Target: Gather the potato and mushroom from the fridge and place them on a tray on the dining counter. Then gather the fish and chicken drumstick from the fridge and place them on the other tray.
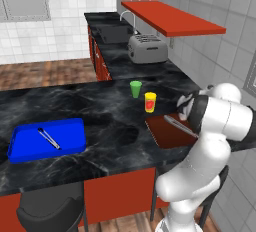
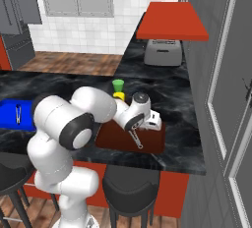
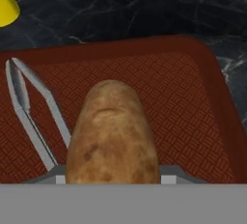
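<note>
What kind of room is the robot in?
It looks like a kitchen. A silver metal toaster sits on the black marble counter beside a sink with a curved tap, and white tiles cover the walls.

Kitchen, toaster (image 1: 147,48), sink (image 1: 114,33), marble counter (image 1: 100,101)

Potato (image 3: 112,133) over red tray (image 3: 193,97), metal tongs (image 3: 31,114) beside
</note>
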### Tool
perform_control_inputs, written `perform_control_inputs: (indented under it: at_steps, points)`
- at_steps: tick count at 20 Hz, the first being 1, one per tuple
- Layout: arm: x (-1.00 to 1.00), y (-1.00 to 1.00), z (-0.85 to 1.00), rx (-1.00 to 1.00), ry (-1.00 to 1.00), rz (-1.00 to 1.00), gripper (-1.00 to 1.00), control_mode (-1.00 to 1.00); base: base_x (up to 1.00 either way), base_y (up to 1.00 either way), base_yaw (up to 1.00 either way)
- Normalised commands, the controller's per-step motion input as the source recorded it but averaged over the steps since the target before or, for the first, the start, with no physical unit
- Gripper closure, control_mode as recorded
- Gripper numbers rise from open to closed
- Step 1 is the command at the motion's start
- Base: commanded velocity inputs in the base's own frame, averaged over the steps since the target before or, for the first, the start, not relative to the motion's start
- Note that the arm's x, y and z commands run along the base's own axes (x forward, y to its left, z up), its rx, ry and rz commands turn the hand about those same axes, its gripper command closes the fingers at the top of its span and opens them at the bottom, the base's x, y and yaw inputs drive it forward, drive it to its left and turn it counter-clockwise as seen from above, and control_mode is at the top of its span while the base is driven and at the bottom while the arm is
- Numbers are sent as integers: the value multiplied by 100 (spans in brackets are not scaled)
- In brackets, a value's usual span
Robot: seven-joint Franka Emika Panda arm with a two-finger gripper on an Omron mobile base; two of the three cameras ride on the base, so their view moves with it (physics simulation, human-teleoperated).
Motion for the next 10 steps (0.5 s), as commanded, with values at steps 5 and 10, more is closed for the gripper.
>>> perform_control_inputs:
  at_steps: [5,10]
  points:
    - [23,-10,-29,0,0,0,100,-100,0,0,0]
    - [19,-4,-30,0,0,0,100,-100,0,0,0]
